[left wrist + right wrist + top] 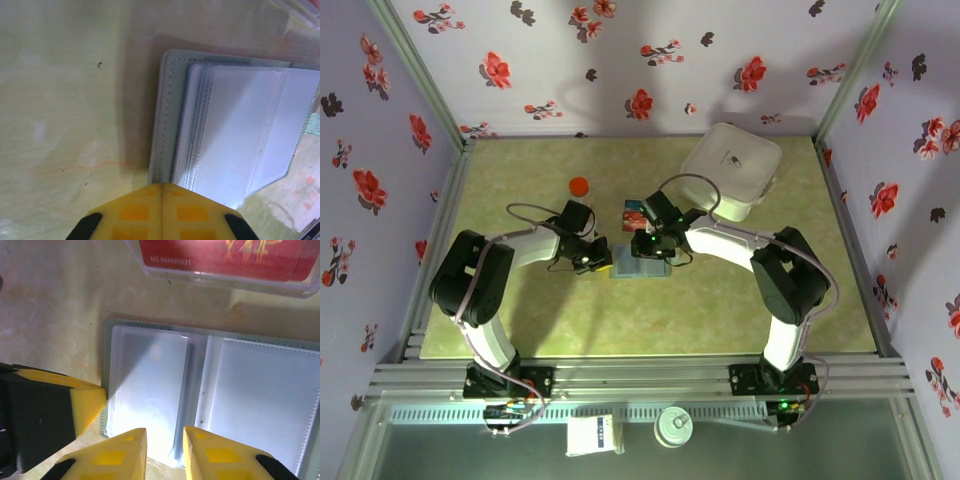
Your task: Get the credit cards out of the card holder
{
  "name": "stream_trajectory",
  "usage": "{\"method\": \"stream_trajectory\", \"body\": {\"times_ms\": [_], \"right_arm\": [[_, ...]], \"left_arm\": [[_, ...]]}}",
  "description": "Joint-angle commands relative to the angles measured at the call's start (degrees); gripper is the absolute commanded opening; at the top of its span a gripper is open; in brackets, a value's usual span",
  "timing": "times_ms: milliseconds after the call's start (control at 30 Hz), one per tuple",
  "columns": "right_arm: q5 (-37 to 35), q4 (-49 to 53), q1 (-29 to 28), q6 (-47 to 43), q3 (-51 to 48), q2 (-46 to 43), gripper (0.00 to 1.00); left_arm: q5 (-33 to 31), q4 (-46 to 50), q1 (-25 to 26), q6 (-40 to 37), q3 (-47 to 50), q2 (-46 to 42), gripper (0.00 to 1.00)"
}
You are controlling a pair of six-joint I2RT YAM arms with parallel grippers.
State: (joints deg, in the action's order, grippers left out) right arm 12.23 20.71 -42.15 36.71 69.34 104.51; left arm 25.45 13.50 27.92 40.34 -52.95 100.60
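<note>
The grey-blue card holder point(642, 270) lies open on the table, its clear sleeves point(150, 390) pale. My left gripper point(161, 186) is shut, its yellow tips pressing on the holder's point(165, 125) left edge. My right gripper point(165, 435) stands open by a narrow gap over the holder's near edge at the centre fold, a loose sleeve edge just below the gap. A red credit card point(225, 255) marked VIP lies in a clear plastic box beyond the holder; it shows red and blue from above point(633, 212).
A large white rounded case point(730, 170) sits at the back right. A small bottle with an orange cap point(579, 186) stands behind the left arm. The left gripper's yellow finger point(87, 402) touches the holder's left edge beside my right fingers.
</note>
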Motion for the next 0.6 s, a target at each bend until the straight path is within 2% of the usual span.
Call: {"method": "stream_trajectory", "body": {"times_ms": [0,233,367,567], "right_arm": [[1.68,-1.90,-0.43,3.73,0.32,1.76,0.27],[3.13,-5.36,-0.51,6.15,-0.50,2.71,0.31],[5.60,-7.52,-0.56,7.08,0.12,4.03,0.26],[6.39,-7.17,-0.56,6.92,1.23,6.15,0.25]], "left_arm": [[-0.76,0.29,0.34,-0.03,0.89,0.05,0.00],[-0.76,-0.23,0.31,0.43,1.27,0.03,0.00],[-0.93,0.19,0.33,0.18,0.93,0.17,0.00],[-1.19,0.98,0.29,-0.34,0.12,0.48,0.00]]}}
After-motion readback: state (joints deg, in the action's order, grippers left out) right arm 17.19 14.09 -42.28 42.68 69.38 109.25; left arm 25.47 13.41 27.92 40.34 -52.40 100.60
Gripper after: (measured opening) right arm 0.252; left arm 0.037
